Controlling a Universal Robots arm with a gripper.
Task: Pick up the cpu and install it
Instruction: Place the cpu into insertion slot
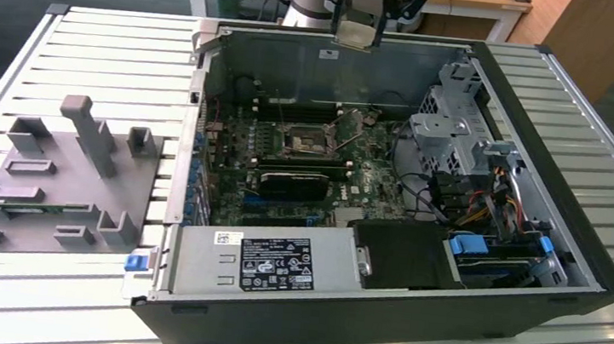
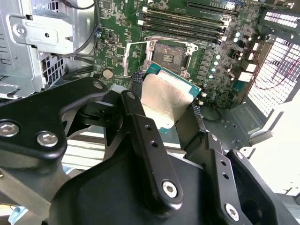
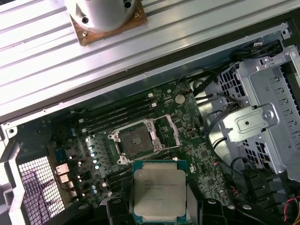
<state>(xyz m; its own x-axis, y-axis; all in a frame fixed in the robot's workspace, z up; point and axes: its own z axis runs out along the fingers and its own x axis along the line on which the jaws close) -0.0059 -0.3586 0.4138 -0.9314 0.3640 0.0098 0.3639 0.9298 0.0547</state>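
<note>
My jaws are clamped on opposite edges of the cpu (image 1: 359,25), which hangs at the top centre of the exterior view, above the open case (image 1: 406,324) and its square socket (image 3: 136,140). The cpu is a thin, flat, dull silvery plate on a greenish rim. I judge it light, stiff and fragile underneath, so I'd hold it by the edges only.
</note>
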